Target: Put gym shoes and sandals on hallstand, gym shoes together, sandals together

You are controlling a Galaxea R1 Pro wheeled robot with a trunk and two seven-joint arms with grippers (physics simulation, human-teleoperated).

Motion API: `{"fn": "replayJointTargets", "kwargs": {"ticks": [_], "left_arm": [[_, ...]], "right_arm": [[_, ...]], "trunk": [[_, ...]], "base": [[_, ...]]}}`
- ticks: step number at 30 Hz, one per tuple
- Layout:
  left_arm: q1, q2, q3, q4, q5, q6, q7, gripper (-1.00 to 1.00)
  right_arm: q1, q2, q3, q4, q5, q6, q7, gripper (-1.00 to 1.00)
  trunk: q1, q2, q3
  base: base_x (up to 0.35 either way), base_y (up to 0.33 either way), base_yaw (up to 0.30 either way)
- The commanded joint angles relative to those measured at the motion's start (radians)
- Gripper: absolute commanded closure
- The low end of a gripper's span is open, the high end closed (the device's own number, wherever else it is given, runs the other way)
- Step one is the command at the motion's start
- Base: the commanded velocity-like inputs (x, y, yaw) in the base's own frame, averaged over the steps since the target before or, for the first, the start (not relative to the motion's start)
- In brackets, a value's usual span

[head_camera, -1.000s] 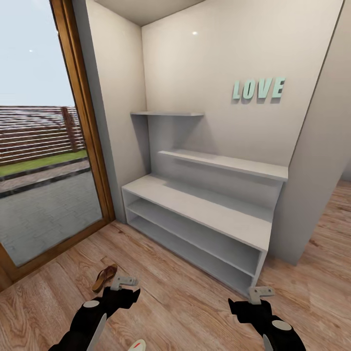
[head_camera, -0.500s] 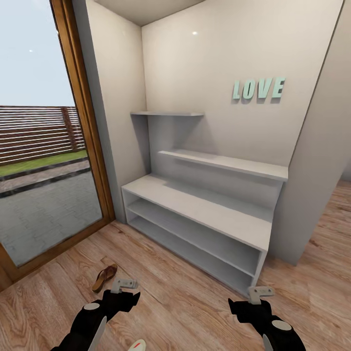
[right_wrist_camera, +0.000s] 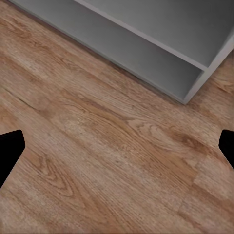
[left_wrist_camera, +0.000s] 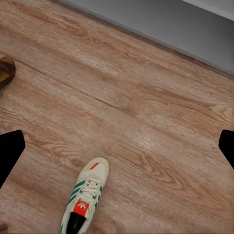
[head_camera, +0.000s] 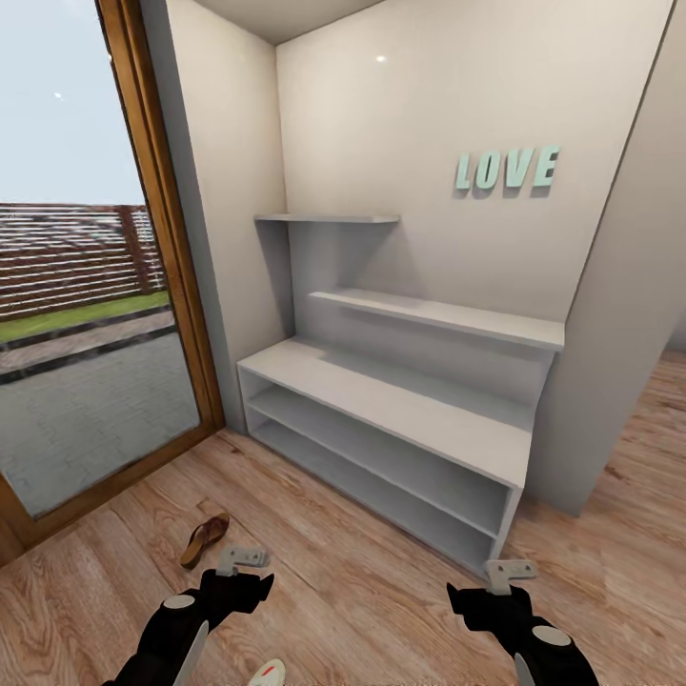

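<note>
One sandal (head_camera: 205, 540), dark brown with a tan sole, lies on the corridor floor (head_camera: 353, 581) just ahead of my left gripper (head_camera: 250, 583). The toe of a cream gym shoe (head_camera: 268, 673) pokes in at the head view's bottom edge, between my arms. In the left wrist view the gym shoe (left_wrist_camera: 84, 202) lies below the open left gripper (left_wrist_camera: 117, 148), and the sandal (left_wrist_camera: 5, 70) shows at the frame's edge. My right gripper (head_camera: 472, 600) hangs open over bare floor near the hallstand's (head_camera: 381, 400) right end. The white hallstand (right_wrist_camera: 146, 53) stands against the back wall, its top and both compartments bare.
A tall glass door in a wooden frame (head_camera: 167, 238) fills the left side. Two thin floating shelves (head_camera: 438, 317) and teal LOVE letters (head_camera: 505, 170) are on the wall above the hallstand. A wall corner (head_camera: 600, 381) juts out at the right.
The whole picture has shifted slightly upward, so the camera moved a little. Both grippers stay open and hold nothing; the shoes lie where they were.
</note>
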Motion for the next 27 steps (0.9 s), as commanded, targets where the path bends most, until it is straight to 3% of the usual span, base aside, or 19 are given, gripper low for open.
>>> {"fn": "replayJointTargets", "kwargs": {"ticks": [1, 5, 23, 27], "left_arm": [[0.0, 0.0, -0.001, -0.001, 0.0, 0.005, -0.002, -1.0], [0.0, 0.001, -0.001, -0.001, -0.001, 0.005, -0.002, -1.0], [0.0, 0.001, 0.0, 0.0, -0.001, 0.003, -0.002, -1.0], [0.0, 0.001, 0.001, 0.001, -0.003, -0.041, -0.003, -1.0]], "right_arm": [[-0.001, -0.001, 0.0, -0.001, 0.001, 0.005, 0.0, -1.0], [-0.001, -0.002, -0.001, -0.001, 0.001, 0.005, 0.0, -1.0], [-0.001, -0.001, -0.001, -0.001, 0.002, 0.005, 0.0, -1.0], [-0.001, -0.002, -0.002, -0.001, 0.003, 0.005, -0.002, -1.0]], "trunk": [[0.0, -0.001, -0.003], [0.0, -0.001, -0.009], [0.069, -0.127, -0.094], [0.084, -0.155, -0.112]], "base": [[0.0, 0.0, 0.0], [0.0, 0.0, 0.0], [0.0, 0.0, 0.0], [0.0, 0.0, 0.0]]}}
